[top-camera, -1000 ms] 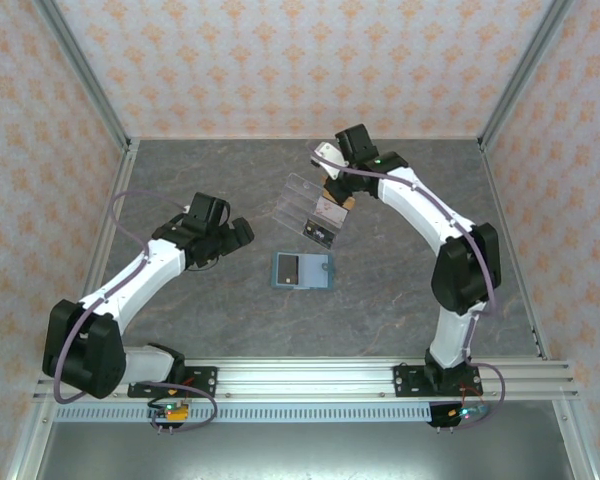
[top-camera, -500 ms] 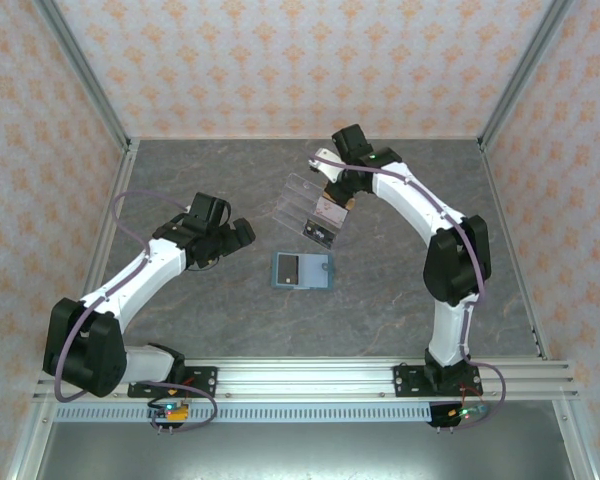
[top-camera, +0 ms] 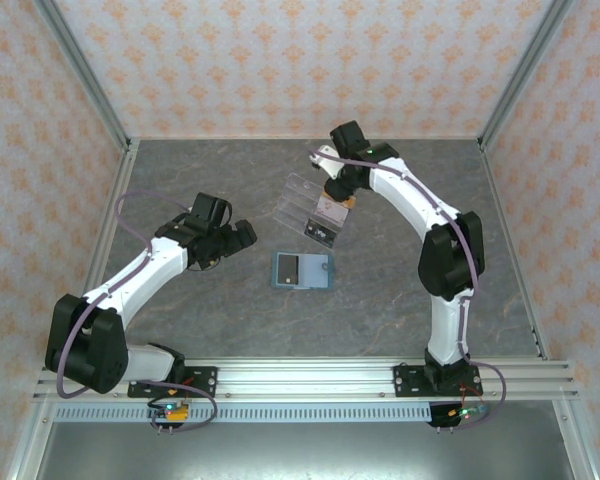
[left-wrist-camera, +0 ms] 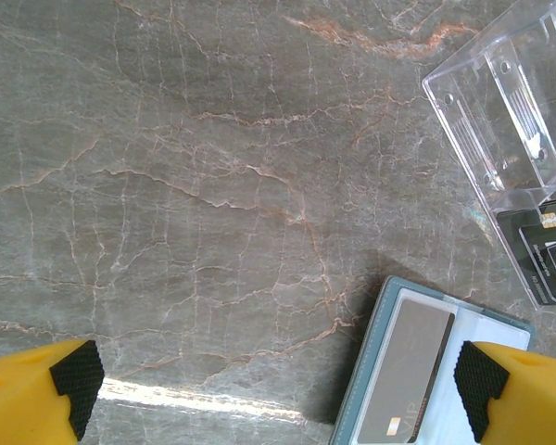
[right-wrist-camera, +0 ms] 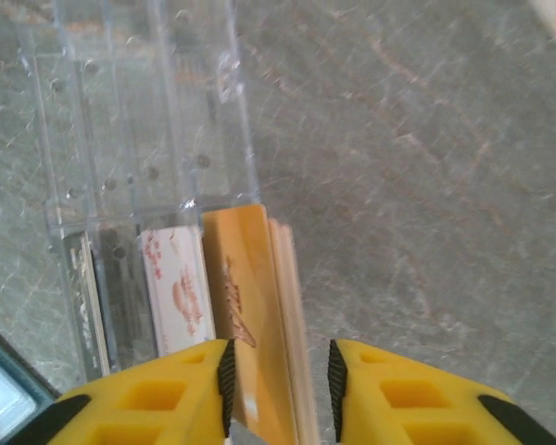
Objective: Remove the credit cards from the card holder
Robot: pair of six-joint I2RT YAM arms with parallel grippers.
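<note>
The teal card holder [top-camera: 303,271] lies open and flat at mid-table, with a grey VIP card [top-camera: 289,269] in its left panel. My left gripper [top-camera: 237,238] hovers open to its left. In the left wrist view the card holder [left-wrist-camera: 500,326] and its grey card [left-wrist-camera: 406,371] sit just inside the right fingertip, and the left gripper [left-wrist-camera: 273,382] has bare table between its pads. My right gripper [top-camera: 340,200] is at the clear acrylic stand [top-camera: 302,203]. In the right wrist view its jaws [right-wrist-camera: 278,375] stand parted above an upright orange card [right-wrist-camera: 252,297], with a gap on the card's right side.
The acrylic stand [right-wrist-camera: 139,111] holds a white card with a red pattern [right-wrist-camera: 176,292] and a black VIP card [left-wrist-camera: 549,250]. Patterned walls and metal frame posts enclose the grey marble table [top-camera: 410,290]. A rail [top-camera: 310,378] runs along the near edge.
The right jaws have parted while coming down toward the orange card at the stand, and the right arm shifted slightly left. The left arm has barely moved.
</note>
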